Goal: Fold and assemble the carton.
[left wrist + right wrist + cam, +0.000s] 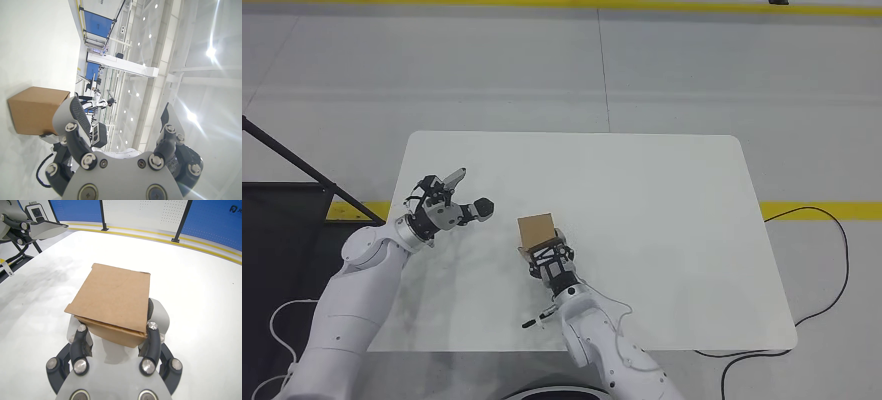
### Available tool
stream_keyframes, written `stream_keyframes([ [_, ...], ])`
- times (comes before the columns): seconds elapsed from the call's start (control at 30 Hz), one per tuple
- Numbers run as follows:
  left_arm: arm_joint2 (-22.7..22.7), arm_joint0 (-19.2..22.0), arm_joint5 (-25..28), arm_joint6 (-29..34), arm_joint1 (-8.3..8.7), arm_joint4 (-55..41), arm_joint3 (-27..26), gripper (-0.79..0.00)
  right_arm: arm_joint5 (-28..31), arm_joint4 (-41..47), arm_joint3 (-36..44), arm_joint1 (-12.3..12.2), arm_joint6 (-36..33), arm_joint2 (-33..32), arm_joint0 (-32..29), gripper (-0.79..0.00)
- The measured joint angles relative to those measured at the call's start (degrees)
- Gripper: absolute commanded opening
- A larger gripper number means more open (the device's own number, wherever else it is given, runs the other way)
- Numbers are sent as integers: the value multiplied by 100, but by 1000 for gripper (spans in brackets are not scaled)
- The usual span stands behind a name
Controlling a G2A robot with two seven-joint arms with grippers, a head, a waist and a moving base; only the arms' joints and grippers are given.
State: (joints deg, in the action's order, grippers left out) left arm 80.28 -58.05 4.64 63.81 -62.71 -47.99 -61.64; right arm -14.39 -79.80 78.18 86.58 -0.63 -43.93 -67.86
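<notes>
Right fingers [158, 315] clamp the boxy brown cardboard carton [113, 298]; left fingers [79, 113] spread wide.

A small brown corrugated-cardboard carton [536, 232] is seen folded into a closed, roughly cubic box. Its top is covered by one flat flap, and in the right wrist view the near edge of that flap is seen to overhang the wall beneath it slightly, with the layered board edges exposed along that seam. A faint curved crease is marked across the flap. The side walls are plain, flat and undented. The carton is held up above the white table [662, 200], somewhat left of the table's middle and on the half nearer the robot. Its near end is clasped on both sides by the right gripper [545, 255].
</notes>
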Motion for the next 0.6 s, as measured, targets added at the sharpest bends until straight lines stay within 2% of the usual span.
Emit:
stream_keyframes([
  [0.27, -5, 17, 3, 11, -5, 16, 20, 0, 139, -106, 69, 10, -29, -98, -70, -496],
  [0.37, -6, 21, 4, 13, -6, 17, 26, 0, 264, -193, 88, 5, -90, -127, -75, -456],
  [0.47, -6, 22, 5, 16, -8, 19, 29, 0, 369, -277, 130, -5, -174, -184, -76, -499],
  [0.6, -4, 22, 6, 17, -9, 21, 28, 0, 632, -383, 236, -42, -167, -286, -122, -486],
])
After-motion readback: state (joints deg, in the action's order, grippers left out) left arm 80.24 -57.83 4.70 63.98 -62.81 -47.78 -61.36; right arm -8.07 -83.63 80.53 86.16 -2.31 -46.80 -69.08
